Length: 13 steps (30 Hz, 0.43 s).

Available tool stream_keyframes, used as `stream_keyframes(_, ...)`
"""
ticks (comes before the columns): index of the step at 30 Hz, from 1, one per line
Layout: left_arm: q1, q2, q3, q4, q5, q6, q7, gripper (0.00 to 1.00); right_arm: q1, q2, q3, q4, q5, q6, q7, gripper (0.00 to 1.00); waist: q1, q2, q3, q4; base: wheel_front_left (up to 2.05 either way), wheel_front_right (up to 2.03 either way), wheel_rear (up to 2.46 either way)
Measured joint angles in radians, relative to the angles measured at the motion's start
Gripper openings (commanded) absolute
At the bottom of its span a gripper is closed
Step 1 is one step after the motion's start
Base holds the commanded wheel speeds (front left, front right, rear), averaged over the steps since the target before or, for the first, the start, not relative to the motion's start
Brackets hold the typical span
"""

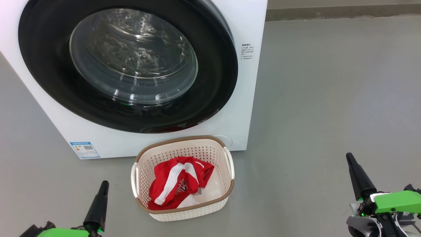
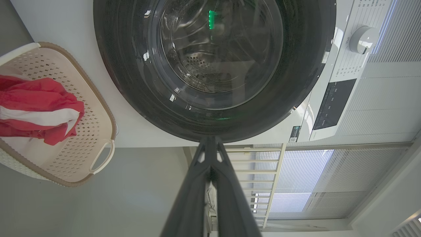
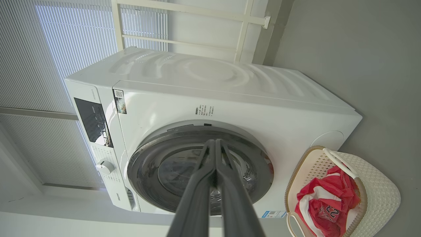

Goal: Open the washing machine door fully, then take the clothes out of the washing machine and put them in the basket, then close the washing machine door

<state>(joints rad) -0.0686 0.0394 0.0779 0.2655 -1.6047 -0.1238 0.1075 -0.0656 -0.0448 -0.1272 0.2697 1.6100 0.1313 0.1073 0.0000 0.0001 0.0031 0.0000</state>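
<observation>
Both claws sit low at the near edge of the head view. The left claw (image 1: 105,183) is at the lower left, its two dark fingers pressed together into one point and gripping nothing. The right claw (image 1: 349,155) is at the lower right, likewise closed and empty, well apart from everything else. Each hangs over the bare grey floor (image 1: 329,98).

Between them, closer to the left claw, stands the basket (image 1: 187,213), cream perforated plastic with a brown rim and two side handles. It sits on the floor just in front of the washing machine (image 1: 253,82), below the lower right of its door. The clothes (image 1: 171,187) lie crumpled inside the basket, red with white stripes and white lettering on one fold.

The washing machine door (image 1: 131,56) is shut, lying flush against the white front, and the perforated steel drum shows through its bulging glass. A blue energy sticker (image 1: 85,149) sits at the lower left corner of the front.

From the left wrist view a round dial (image 2: 360,39) and a black display panel (image 2: 334,103) show along the machine's top band, with slatted blinds (image 2: 329,184) behind.
</observation>
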Motion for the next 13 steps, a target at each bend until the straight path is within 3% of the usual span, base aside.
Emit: stream_keyframes(13, 0.000, 0.000, 0.000, 0.000, 0.000, 0.000, 0.000, 0.00, 0.000, 0.002, -0.001, 0.000, 0.000, 0.000, 0.000, 0.00, 0.0000, 0.0000, 0.000, 0.000, 0.00, 0.00, 0.00)
